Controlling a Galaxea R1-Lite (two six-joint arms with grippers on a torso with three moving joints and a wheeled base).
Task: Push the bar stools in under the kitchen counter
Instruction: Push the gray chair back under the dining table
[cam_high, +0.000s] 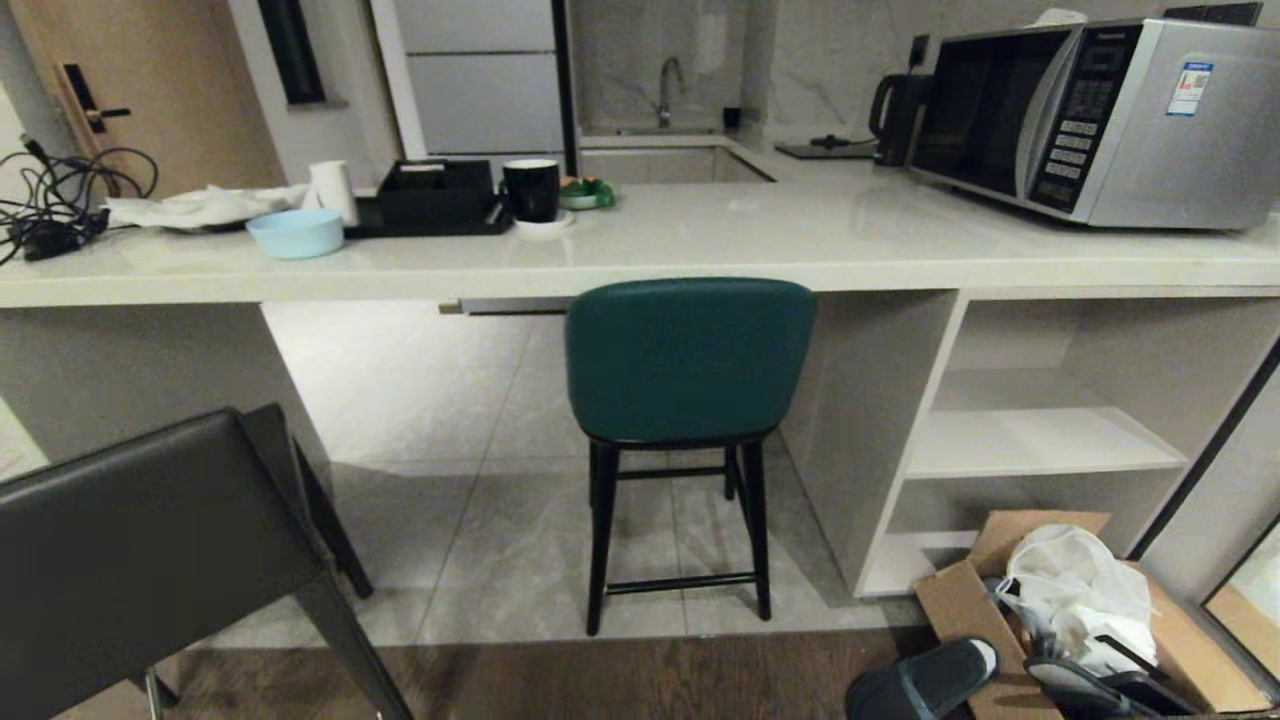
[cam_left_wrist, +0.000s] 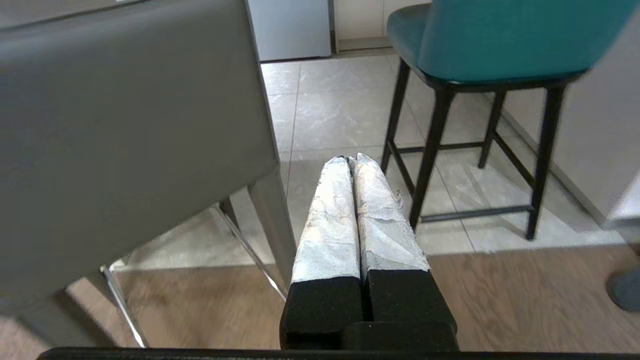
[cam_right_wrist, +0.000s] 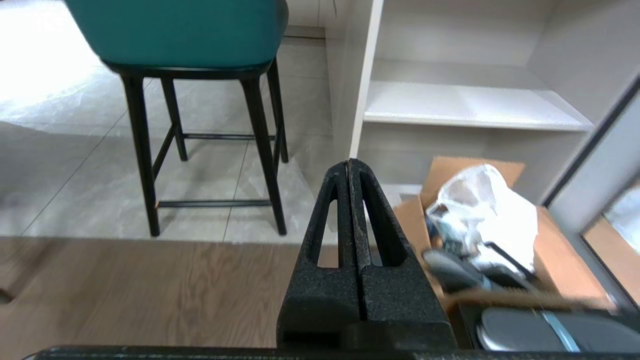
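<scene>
teal stool (cam_high: 690, 360) curved back, black legs | grey stool (cam_high: 150, 540) angular | both grippers closed, empty

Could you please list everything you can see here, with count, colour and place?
teal stool: one, teal with black legs, at the counter's edge, backrest toward the camera
grey stool: one, dark grey, near left, away from the counter
kitchen counter: one, off-white, across the view
shelves: white, under the counter's right part
microwave: one, silver, counter's right end
kettle: one, black, left of the microwave
mug: one, black, mid-counter
bowl: one, pale blue, counter's left part
tray: one, black, beside the mug
cables: black, counter's far left
cardboard box: one, brown, floor at right
slipper: dark, beside the box
left pincer: shut, white-wrapped, between the stools
right pincer: shut, black, near the box
</scene>
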